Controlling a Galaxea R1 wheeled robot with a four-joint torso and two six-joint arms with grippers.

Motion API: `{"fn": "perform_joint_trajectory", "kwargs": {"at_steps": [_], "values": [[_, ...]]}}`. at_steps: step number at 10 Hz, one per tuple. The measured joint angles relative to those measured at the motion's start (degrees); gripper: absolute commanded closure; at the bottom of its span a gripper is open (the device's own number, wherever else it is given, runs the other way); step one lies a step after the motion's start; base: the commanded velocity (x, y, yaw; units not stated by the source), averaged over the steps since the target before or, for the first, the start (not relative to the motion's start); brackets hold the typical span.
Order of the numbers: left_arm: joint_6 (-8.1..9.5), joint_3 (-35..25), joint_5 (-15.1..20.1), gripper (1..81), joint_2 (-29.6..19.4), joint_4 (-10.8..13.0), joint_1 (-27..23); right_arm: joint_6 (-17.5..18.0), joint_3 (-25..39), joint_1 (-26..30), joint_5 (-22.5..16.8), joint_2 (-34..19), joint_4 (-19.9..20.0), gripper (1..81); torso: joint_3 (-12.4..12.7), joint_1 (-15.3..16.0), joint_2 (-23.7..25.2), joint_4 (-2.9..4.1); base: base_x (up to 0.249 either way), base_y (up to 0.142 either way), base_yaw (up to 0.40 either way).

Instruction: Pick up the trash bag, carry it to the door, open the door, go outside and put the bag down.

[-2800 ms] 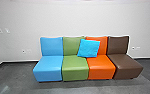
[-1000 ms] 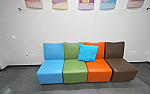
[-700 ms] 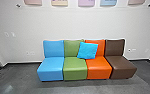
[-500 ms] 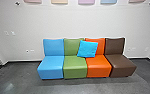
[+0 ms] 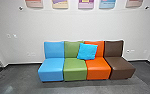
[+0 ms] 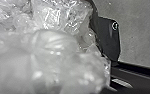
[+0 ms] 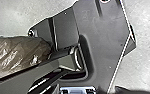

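The trash bag [image 6: 53,47], translucent and crinkled, is close to the left wrist camera. On either arm, I cannot tell how far the jaws are open or what they hold. Glossy brownish plastic [image 7: 16,55] shows in the right wrist view. Ahead, a bright blue cushion [image 5: 87,51] leans at the back edges of the green seat [image 5: 75,69] and orange seat [image 5: 98,68], before a wall [image 5: 73,25].
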State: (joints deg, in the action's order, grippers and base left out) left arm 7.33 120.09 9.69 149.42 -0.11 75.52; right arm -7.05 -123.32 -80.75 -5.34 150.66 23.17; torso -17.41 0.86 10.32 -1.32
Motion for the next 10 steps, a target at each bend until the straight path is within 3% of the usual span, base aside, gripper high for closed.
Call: {"fn": "perform_joint_trajectory", "kwargs": {"at_steps": [3, 10], "values": [[-0.02, 2.4, -0.2, 81.1, 1.8, 0.2, -0.7, 0.0, -0.2, 0.9, 0.0, 0.4, 0.1, 1.0, 4.3, -0.6, -6.4, 0.00, 0.000, 0.000, 0.000], [-0.02, 8.8, -0.1, 81.1, 6.3, 0.4, 0.0, 0.0, -2.2, 0.7, 0.1, 2.4, 0.0, 1.0, 6.2, -0.8, -8.6, 0.00, 0.000, 0.000, 0.000]]}}
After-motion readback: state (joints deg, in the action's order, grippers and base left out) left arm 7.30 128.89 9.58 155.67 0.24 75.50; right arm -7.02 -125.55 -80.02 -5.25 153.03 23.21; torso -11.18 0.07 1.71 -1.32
